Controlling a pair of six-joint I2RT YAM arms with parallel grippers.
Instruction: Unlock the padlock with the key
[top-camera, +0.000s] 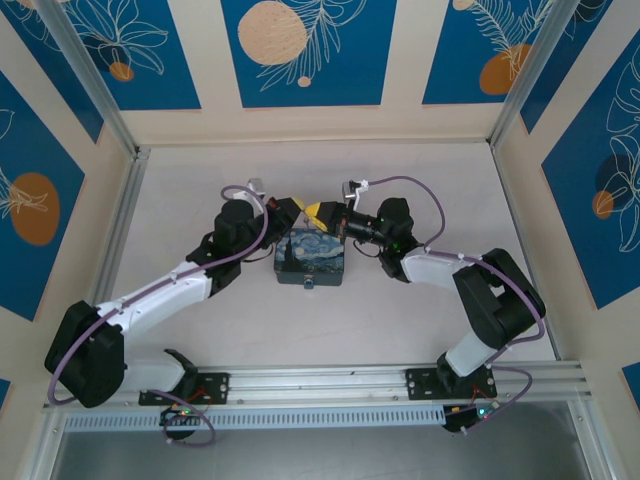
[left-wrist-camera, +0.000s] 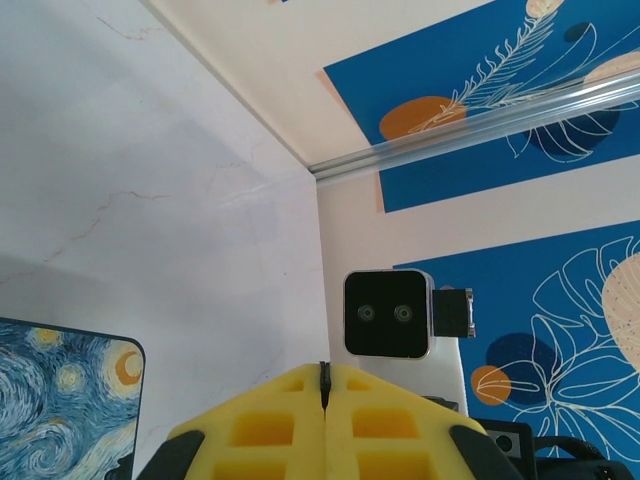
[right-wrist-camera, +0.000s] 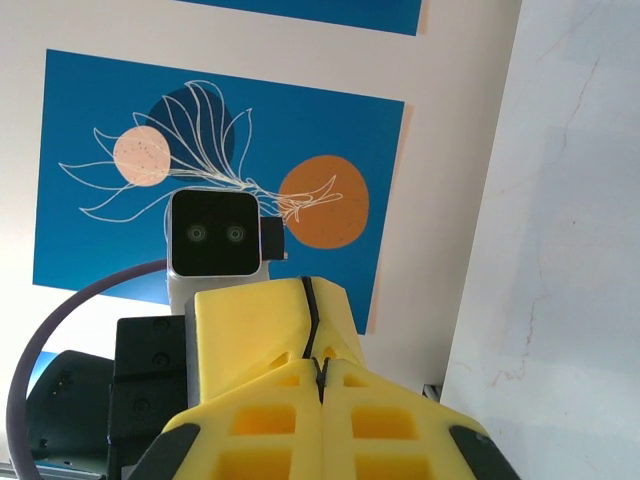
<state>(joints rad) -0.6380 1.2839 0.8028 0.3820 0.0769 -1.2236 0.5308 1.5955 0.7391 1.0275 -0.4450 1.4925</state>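
Both grippers meet tip to tip above the far edge of the dark-blue swirl-painted tin (top-camera: 310, 255). My left gripper (top-camera: 298, 208) has its yellow fingers pressed together in the left wrist view (left-wrist-camera: 323, 378), with a thin dark thing between them. My right gripper (top-camera: 320, 212) is shut too (right-wrist-camera: 320, 368), its tips touching the left gripper's yellow fingers (right-wrist-camera: 262, 325). A tiny silvery piece at the tin's near edge (top-camera: 308, 284) looks like the padlock. That thin thing seems to be the key, pinched where the two grippers meet.
The tin's corner (left-wrist-camera: 60, 400) lies at the lower left of the left wrist view. Each wrist camera faces the other (left-wrist-camera: 388, 313) (right-wrist-camera: 212, 235). Purple cables (top-camera: 410, 185) loop over both arms. Blue-patterned walls enclose the white table (top-camera: 200, 180).
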